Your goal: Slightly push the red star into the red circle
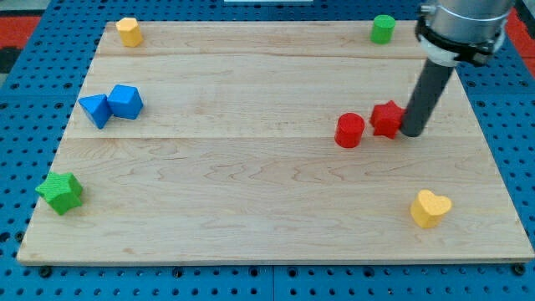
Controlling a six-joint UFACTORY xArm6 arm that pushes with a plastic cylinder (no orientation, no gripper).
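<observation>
The red star (pixel 385 118) lies right of centre on the wooden board (pixel 251 192). The red circle (pixel 349 130) stands just to its left and slightly lower, with a thin gap between them or barely touching. My tip (pixel 411 132) is at the star's right side, touching or nearly touching it. The dark rod rises from there toward the view's top right.
A yellow heart (pixel 430 207) lies at the lower right. A green cylinder (pixel 383 28) is at the top right, a yellow block (pixel 129 32) at the top left. A blue triangle (pixel 95 109) and blue cube (pixel 125 101) sit at left, a green star (pixel 60 192) at lower left.
</observation>
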